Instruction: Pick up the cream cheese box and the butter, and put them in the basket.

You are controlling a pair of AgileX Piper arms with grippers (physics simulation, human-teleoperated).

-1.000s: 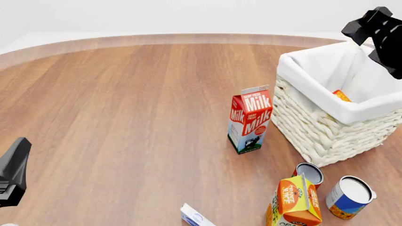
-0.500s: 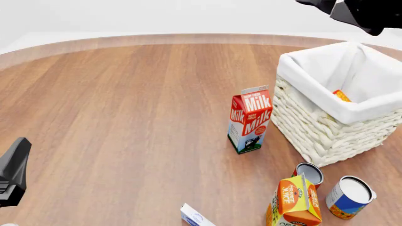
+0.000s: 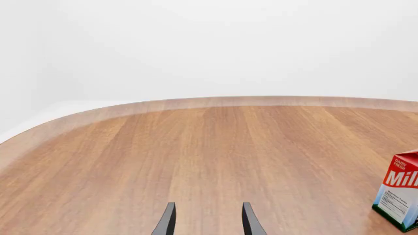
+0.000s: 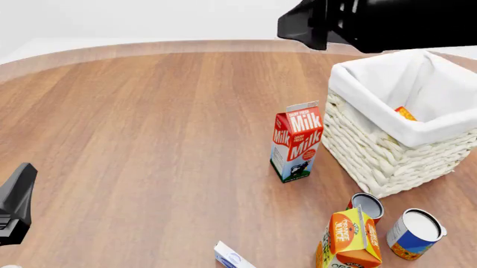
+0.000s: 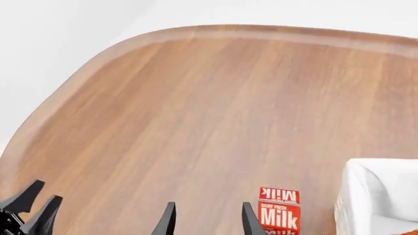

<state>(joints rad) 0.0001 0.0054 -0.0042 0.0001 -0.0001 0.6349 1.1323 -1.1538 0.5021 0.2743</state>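
Note:
The cream cheese box (image 4: 232, 259), white with a blue oval, lies at the near edge of the front view, partly cut off. Only an orange-red corner of the butter (image 4: 405, 113) shows, inside the basket (image 4: 387, 156) against its white liner. My left gripper (image 3: 207, 223) is open with bare wood between its fingers; it sits low at the far left (image 4: 15, 204), well away from the box. My right gripper (image 5: 207, 223) is open and empty, held high. The right arm (image 4: 372, 22) fills the top right of the front view, above the basket, and its fingers are not distinguishable there.
A red-and-white milk carton (image 4: 296, 142) stands just left of the basket. At the near right stand an orange juice carton (image 4: 349, 240), a small can (image 4: 366, 205) and a white-topped blue-and-yellow can (image 4: 414, 233). The table's curved far edge (image 3: 216, 102) runs behind.
The right arm has swung from the top right corner leftward across the top of the front view and looms much larger. The left arm and all objects stay put.

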